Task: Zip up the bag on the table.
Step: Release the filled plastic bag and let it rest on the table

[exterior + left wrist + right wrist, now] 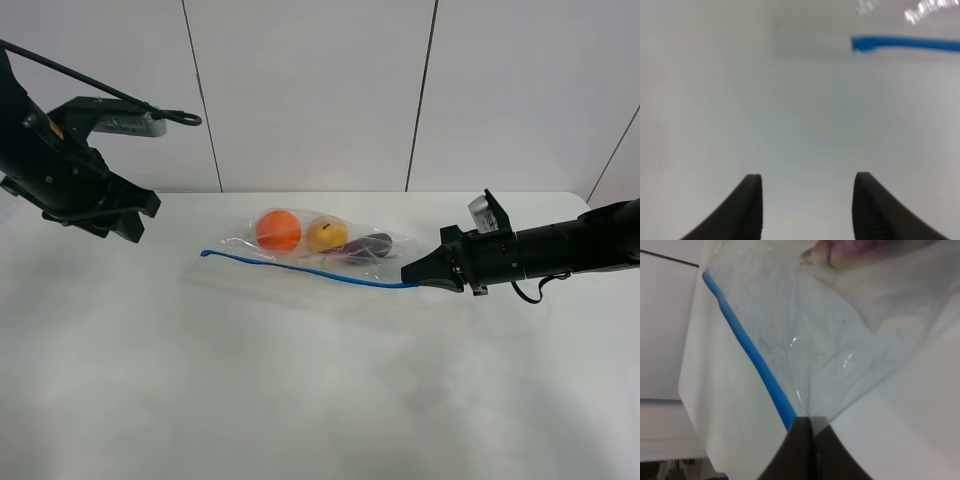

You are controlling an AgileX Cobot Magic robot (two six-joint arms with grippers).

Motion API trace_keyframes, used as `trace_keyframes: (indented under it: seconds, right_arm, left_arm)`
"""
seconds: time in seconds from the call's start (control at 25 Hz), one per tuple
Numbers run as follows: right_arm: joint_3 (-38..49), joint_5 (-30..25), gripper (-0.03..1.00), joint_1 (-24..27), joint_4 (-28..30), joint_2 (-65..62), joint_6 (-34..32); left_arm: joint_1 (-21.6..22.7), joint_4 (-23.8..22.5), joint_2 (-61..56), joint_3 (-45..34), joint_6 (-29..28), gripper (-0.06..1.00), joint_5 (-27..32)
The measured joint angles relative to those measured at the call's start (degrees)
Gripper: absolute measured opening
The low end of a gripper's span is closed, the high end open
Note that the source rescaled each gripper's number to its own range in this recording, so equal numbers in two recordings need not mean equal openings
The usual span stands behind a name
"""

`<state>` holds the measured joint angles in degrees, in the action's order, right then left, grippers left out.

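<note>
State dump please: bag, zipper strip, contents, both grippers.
bag: on the table, its zipper edge held up at the right end.
zipper strip: stretched along the near edge; sealed or not, cannot tell.
orange: inside the bag.
yellow fruit: inside the bag.
eggplant: inside the bag.
right gripper: shut on the zipper strip's right end.
left gripper: open, empty, apart from the bag.

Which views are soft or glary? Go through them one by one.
Left wrist: soft throughout, the zipper strip a smeared blue band beyond the open left tool. Right wrist: sharper, small glints on the film of the bag near the shut right tool. Exterior high: even light, only faint shadows on the table, no harsh glare.
</note>
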<state>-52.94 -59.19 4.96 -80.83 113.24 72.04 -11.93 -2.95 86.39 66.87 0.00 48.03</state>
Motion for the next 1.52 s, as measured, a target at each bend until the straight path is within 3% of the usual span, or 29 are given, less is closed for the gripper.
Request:
trace_keyframes:
  seconds: [0.2,0.52,0.76,1.08,1.24,1.52]
  right_arm:
    - [0.00,-0.10,0.00,0.00,0.10,0.00,0.00]
    - [0.00,-0.10,0.00,0.00,0.53,0.00,0.00]
    - [0.00,-0.94,0.00,0.00,1.01,0.00,0.00]
    - [0.00,-0.99,0.00,0.00,1.30,0.00,0.00]
    - [0.00,-0.99,0.00,0.00,1.30,0.00,0.00]
    - [0.00,-0.83,0.00,0.00,1.30,0.00,0.00]
  left_arm:
    - [-0.05,-1.21,-4.31,0.00,1.89,0.65,-4.42]
    - [-0.05,-1.17,-9.06,0.00,15.84,0.65,-7.54]
    - [-0.05,4.20,-12.78,-1.08,17.80,0.65,-10.20]
    - [-0.05,11.30,-26.61,-2.58,13.03,0.65,-9.13]
    - [-0.05,12.20,-37.65,-4.90,10.87,0.65,-6.06]
    - [-0.05,10.52,-50.21,-6.22,10.30,0.65,4.27]
